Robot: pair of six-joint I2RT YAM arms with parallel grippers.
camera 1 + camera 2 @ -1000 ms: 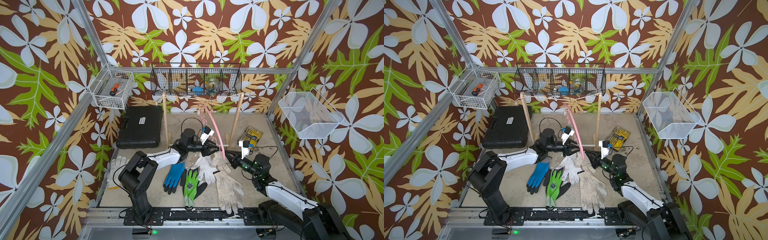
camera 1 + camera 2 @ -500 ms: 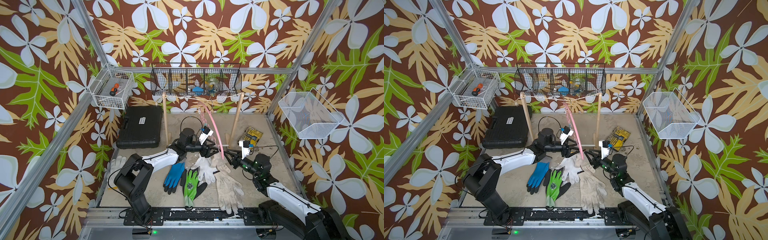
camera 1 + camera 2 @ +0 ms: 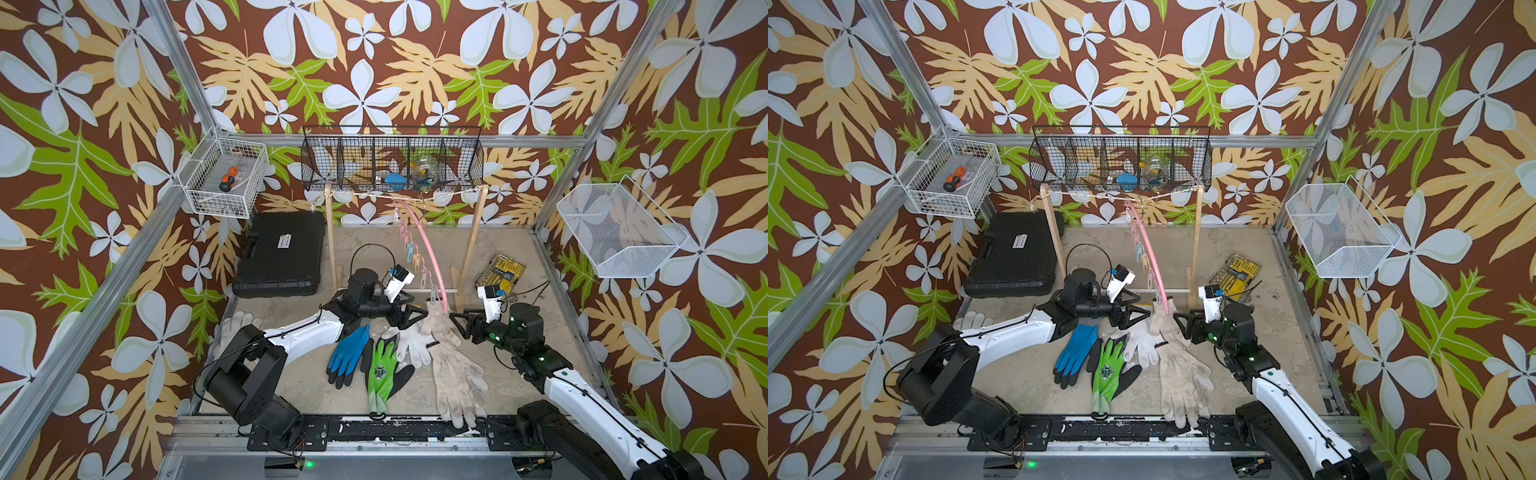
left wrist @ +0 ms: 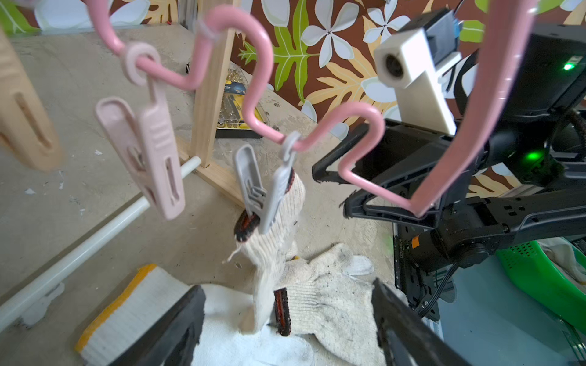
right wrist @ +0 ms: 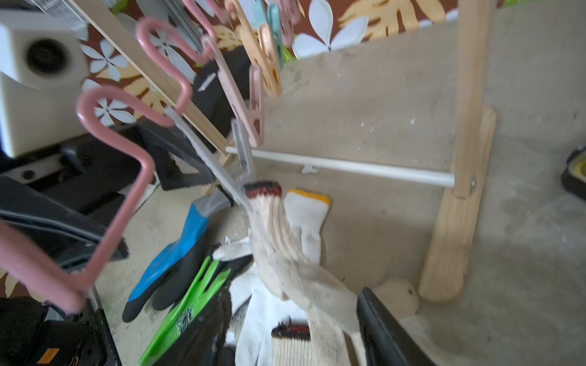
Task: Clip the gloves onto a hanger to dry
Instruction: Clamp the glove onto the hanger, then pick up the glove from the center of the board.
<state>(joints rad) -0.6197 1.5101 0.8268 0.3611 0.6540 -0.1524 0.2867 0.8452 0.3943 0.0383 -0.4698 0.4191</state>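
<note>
**One glove clipped, both pincers wide beside it**

The pink plastic arched hanger (image 3: pixel 428 249) is hanging from the string of the wooden two-post rack (image 3: pixel 471 241). At the end nearest the arms, a small grey plastic clip (image 4: pixel 268 202) is biting the red-and-black cuff edge of a dirty beige knit glove (image 4: pixel 290 218). That glove's fingers are trailing down onto the sandy surface (image 3: pixel 299 382).

The left pincer (image 3: pixel 415 316) and right pincer (image 3: pixel 457 326) are flanking the clipped cuff. Both are standing wide, with nothing between the jaws.

Lying unclipped on the surface:
- a blue-and-black coated glove (image 3: pixel 347 353)
- a neon green-and-black glove (image 3: pixel 380 370)
- a white knit glove (image 3: pixel 411 347)
- two more soiled beige gloves (image 3: pixel 455 374)
- one pale glove (image 3: pixel 235 324) off by the left arm

Risks, as judgement:
- The clip is gripping only the cuff rim. A tug on the glove body could be enough to pull it out.
- The hanger is swinging freely on the string. In the left wrist view its lower corner is sitting right in front of the right pincer, though contact cannot be told. A careless retreat could be hooking that corner and shaking the glove loose.
- The clipped glove is overlapping the white one, so lifting the white one may be dragging it along.
</note>
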